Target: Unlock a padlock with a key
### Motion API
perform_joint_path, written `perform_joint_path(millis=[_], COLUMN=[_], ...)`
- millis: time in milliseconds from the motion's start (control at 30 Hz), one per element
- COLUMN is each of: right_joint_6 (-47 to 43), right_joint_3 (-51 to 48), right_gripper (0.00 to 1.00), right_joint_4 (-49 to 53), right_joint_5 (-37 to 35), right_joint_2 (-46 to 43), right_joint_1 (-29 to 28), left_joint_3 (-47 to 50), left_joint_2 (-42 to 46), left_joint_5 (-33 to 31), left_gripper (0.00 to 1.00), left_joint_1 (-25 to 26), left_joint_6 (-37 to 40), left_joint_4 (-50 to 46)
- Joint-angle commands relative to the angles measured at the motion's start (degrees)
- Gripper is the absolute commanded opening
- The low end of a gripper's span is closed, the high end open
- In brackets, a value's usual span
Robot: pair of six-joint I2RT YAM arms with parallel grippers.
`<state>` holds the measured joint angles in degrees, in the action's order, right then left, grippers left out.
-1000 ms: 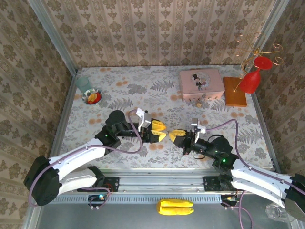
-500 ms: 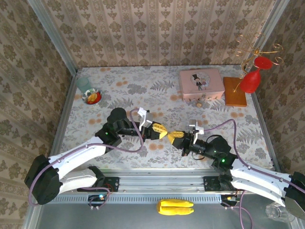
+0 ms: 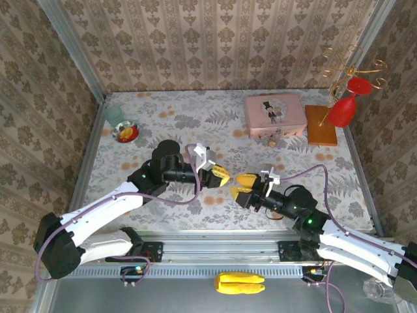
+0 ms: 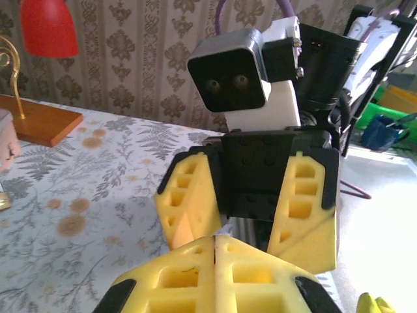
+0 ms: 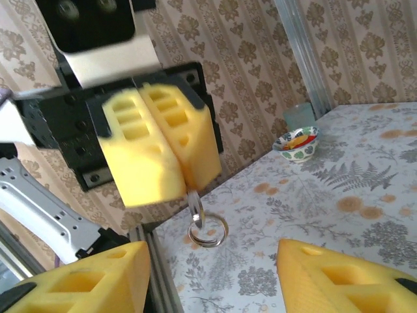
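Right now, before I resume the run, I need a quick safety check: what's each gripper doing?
Left gripper: closed on the key, its split ring dangling below.
Right gripper: open, holding nothing.

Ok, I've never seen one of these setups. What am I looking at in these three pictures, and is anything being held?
These are two robot arms bolted at the near edge of a table, each ending in a two-finger gripper with yellow pads. The wide picture comes from a fixed camera above. The other two come from a camera on each wrist, so each looks past its own fingers at the other gripper. The left gripper is shut on what looks like a small key, with a ring hanging below it. The right gripper faces it, open. At the far side stand a pink tin, a tiny padlock just in front of it, a red glass on a stand, and a small bowl at the left.
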<state>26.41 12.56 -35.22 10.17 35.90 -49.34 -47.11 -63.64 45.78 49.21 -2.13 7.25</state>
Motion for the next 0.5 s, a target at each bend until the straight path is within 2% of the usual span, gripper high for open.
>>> perform_joint_path(millis=[0, 233, 467], right_joint_6=[-1.8, 0.7, 0.5], right_joint_3=[2.2, 2.0, 2.4], right_gripper=[0.51, 0.49, 0.39], right_joint_4=[2.8, -4.4, -3.2], right_joint_5=[-2.2, 1.8, 3.9], right_joint_2=[-0.4, 3.7, 6.0], right_joint_1=[0.4, 0.3, 0.3], left_joint_3=[-3.4, -4.7, -4.6], left_joint_2=[-0.7, -2.8, -3.0], left_joint_5=[-4.3, -4.0, -2.7], left_gripper=[0.00, 0.00, 0.00], left_joint_1=[1.8, 2.2, 2.3], left_joint_6=[5.0, 5.7, 5.1], left_joint_4=[-11.0, -13.6, -12.8])
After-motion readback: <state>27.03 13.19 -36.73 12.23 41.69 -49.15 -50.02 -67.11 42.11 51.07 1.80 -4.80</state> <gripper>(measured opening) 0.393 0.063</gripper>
